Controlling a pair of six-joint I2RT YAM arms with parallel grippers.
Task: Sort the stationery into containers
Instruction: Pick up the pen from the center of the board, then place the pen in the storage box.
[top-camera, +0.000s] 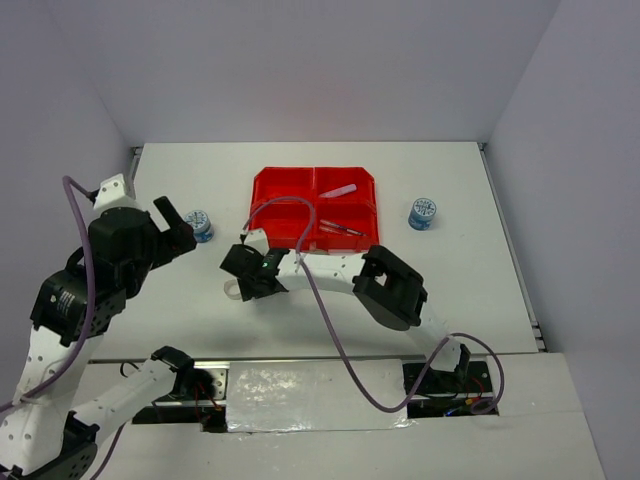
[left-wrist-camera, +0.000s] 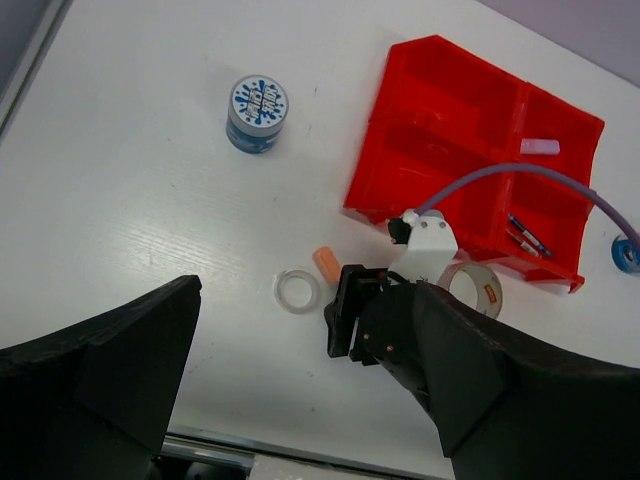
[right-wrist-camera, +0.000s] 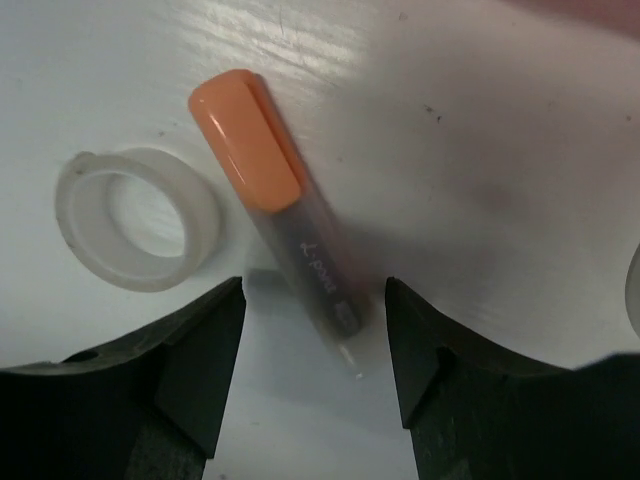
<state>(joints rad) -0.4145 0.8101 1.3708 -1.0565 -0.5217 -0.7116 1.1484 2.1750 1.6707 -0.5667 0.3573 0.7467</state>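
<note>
On the white bench (top-camera: 450, 290), the bright red four-compartment plastic tray (top-camera: 285, 185) lies just beyond your right gripper (right-wrist-camera: 313, 290). Its jaws stand half open astride the short orange-capped stub (right-wrist-camera: 265, 170) without touching it, I judge to pinch it across its body, while your left gripper (top-camera: 178, 228) hovers aside, jaws wide and empty. Only the right wrist view shows these gaps; the top view shows instead how near the tray is.

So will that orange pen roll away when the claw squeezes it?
Probably stiff: the orange-capped pen looks like hard plastic. Its smooth body might slip or roll, since it lies slanted inside the open right claw.
</note>
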